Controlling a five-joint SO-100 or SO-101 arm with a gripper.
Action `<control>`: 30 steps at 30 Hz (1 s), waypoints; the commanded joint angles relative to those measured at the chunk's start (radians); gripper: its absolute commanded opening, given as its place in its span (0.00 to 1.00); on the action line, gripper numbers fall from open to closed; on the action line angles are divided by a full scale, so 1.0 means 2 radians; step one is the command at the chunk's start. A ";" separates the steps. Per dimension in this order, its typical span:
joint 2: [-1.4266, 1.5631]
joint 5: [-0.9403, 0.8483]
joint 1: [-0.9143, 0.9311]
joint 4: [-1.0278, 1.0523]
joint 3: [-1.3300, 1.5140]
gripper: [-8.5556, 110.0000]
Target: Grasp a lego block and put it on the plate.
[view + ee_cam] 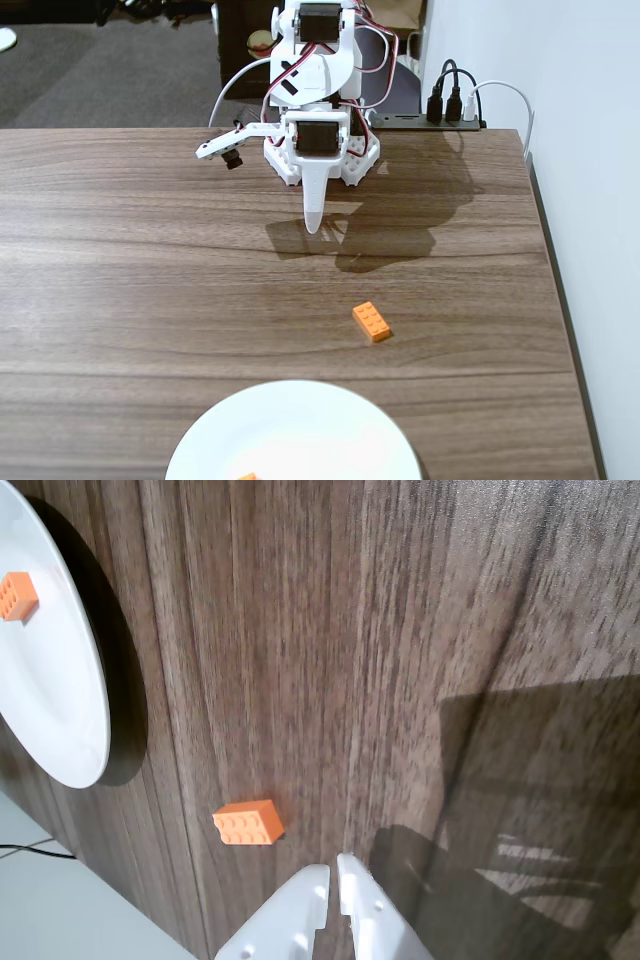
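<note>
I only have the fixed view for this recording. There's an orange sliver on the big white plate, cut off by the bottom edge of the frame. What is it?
Observer: The wrist view shows it whole: a small orange studded plastic brick lying on the large round white plate.
Operator: From the front I can't judge the gripper. Open or shut?
Observer: In the wrist view the white two-finger gripper is shut, fingertips almost touching, with nothing between them.

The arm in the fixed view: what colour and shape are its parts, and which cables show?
The arm is white plastic with black servo blocks. Red and white cables loop round its upper part. The gripper has white, hole-dotted fingers that taper to a point.
</note>
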 commanded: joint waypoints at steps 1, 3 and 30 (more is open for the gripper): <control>0.002 0.001 0.002 0.002 -0.002 0.08; 0.002 0.001 0.002 0.002 -0.002 0.08; -0.153 -0.003 0.003 -0.084 -0.034 0.08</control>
